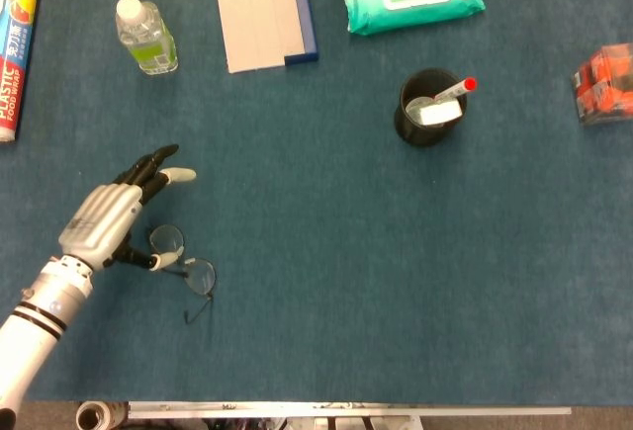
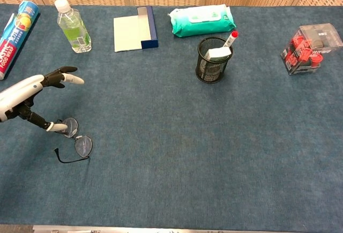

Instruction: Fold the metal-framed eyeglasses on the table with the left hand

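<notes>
I am hovering my left robot hand (image 1: 104, 224) over the desk (image 1: 346, 252) with its fingers spread and gripping nothing; the thumb tip is lying at the near lens of the eyeglasses (image 1: 184, 264), which are sitting just beside and below my palm. I am judging them light, thin and easily bent, likely to skid on the cloth, so I am favouring a push on the open temple near its hinge, not on the lenses. The chest view is showing that temple sweeping out toward me, barely visible from the head view. My right robot hand is showing in neither view
</notes>
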### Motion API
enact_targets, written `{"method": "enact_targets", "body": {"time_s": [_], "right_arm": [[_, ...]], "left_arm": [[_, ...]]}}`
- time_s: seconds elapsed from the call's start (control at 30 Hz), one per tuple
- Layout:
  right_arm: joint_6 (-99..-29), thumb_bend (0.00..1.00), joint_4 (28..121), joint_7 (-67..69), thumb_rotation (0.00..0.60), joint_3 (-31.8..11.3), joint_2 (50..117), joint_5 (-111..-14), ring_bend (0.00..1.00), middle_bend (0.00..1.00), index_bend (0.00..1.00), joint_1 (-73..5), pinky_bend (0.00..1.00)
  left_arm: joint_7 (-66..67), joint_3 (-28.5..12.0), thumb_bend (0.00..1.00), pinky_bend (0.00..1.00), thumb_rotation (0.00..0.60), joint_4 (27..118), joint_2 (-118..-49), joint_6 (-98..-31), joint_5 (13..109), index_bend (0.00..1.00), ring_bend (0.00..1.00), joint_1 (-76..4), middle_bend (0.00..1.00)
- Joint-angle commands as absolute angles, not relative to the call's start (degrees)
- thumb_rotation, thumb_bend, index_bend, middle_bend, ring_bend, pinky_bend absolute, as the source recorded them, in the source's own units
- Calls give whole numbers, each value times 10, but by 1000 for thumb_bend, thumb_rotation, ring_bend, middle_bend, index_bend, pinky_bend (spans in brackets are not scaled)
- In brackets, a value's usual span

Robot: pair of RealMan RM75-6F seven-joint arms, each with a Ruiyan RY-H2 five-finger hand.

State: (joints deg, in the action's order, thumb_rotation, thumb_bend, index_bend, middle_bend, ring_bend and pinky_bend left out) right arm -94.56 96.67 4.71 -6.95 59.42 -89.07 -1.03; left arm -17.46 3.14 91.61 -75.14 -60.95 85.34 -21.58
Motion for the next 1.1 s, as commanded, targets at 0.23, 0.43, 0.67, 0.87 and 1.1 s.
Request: {"method": "enact_targets", "body": {"time_s": [0.23,0.43,0.67,0.87,1.1], "right_arm": [[-947,538,967,47,600,-70,593,-891,359,527,590,-10,357],[-947,539,967,48,600,-70,593,-891,359,527,590,-10,357],[-949,539,968,49,600,-70,593,-893,359,527,590,-9,357],[-950,539,969,50,600,-70,592,-894,359,527,589,-9,357],[-952,539,970,52,600,-70,591,-895,359,527,589,-8,357]], "left_arm": [[-186,41,102,135,600,897,-766,-589,849,180,0,-219,0],[-190,43,101,135,600,891,-772,-586,852,180,0,-220,0],[-180,41,101,134,600,899,-771,-586,853,180,0,-224,0],[-165,38,101,134,600,911,-769,-585,851,180,0,-228,0],[-137,31,101,134,600,936,-766,-583,849,180,0,-237,0]]}}
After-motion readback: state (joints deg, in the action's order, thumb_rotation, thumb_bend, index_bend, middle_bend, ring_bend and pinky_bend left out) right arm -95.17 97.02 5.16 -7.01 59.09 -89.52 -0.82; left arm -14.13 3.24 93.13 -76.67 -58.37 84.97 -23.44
